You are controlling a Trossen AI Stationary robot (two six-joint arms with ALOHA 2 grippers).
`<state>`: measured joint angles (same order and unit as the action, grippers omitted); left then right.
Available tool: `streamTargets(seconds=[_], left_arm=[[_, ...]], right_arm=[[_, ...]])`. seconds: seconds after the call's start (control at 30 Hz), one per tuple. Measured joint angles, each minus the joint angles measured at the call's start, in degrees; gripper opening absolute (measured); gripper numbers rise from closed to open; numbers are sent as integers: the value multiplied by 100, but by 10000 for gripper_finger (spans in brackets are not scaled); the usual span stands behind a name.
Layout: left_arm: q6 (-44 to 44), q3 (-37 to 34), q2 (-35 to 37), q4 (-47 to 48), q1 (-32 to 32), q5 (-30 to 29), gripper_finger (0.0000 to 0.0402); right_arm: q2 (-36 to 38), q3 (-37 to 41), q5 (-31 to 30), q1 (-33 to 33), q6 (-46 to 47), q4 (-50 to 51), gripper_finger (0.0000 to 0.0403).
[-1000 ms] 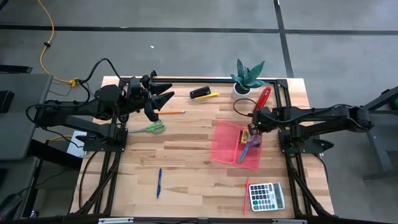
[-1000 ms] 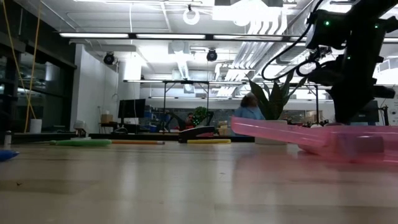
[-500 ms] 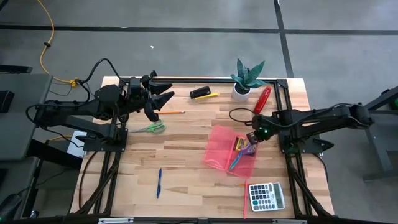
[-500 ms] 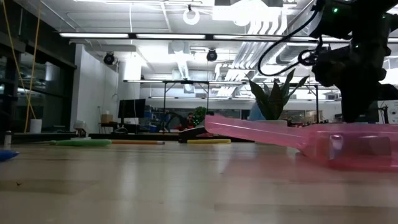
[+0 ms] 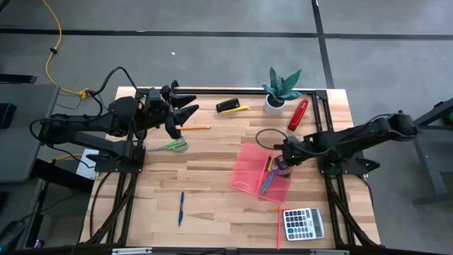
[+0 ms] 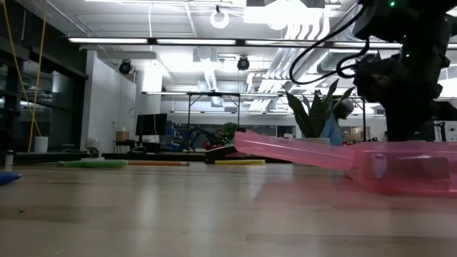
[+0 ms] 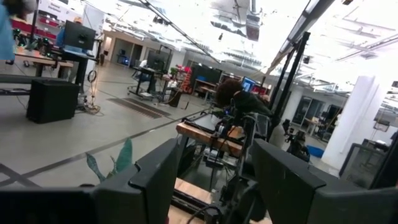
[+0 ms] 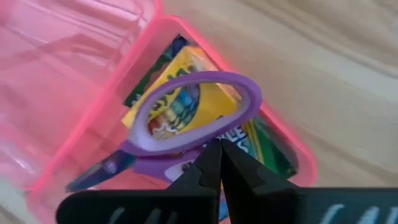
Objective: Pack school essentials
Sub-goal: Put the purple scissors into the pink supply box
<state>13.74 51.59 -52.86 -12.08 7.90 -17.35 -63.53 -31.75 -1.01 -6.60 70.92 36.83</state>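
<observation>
The right gripper point(image 5: 283, 164), fingers pressed together, has slid left and lower in the high view, and the translucent pink plastic tray point(image 5: 248, 170) has shifted left with it. Inside lie the purple-handled scissors point(image 8: 186, 134) on the yellow crayon box point(image 8: 180, 99) — right of centre. The left gripper point(image 5: 185, 114) stays half open, empty, upper left.

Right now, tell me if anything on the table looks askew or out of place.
The pink tray sits skewed to the table edges, and in the low view its far end rides up off the wood. The shut right gripper hangs over the purple-handled scissors and crayon box inside. The left gripper waits open.
</observation>
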Motion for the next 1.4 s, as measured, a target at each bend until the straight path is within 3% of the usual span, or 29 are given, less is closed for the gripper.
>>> streamTargets(seconds=[0.33,0.57,0.8,1.07,1.23,1.4], left_arm=[[-44,0,0,57,0,-129,195],[-45,0,0,70,0,-131,195],[-45,0,0,70,-1,-146,195],[-44,0,-2,70,-2,-148,195],[-44,0,0,72,-2,-148,195],[-42,0,0,72,-2,-148,195]], right_arm=[[-485,-2,249,-120,-187,-981,0],[106,0,578,-181,-548,-763,0],[320,0,574,-603,-1001,-1694,0],[-259,-819,146,-1149,-3025,-1368,0],[-693,-1160,237,-1185,-4183,-990,4],[-1249,-1294,816,-1261,-5032,-859,59]])
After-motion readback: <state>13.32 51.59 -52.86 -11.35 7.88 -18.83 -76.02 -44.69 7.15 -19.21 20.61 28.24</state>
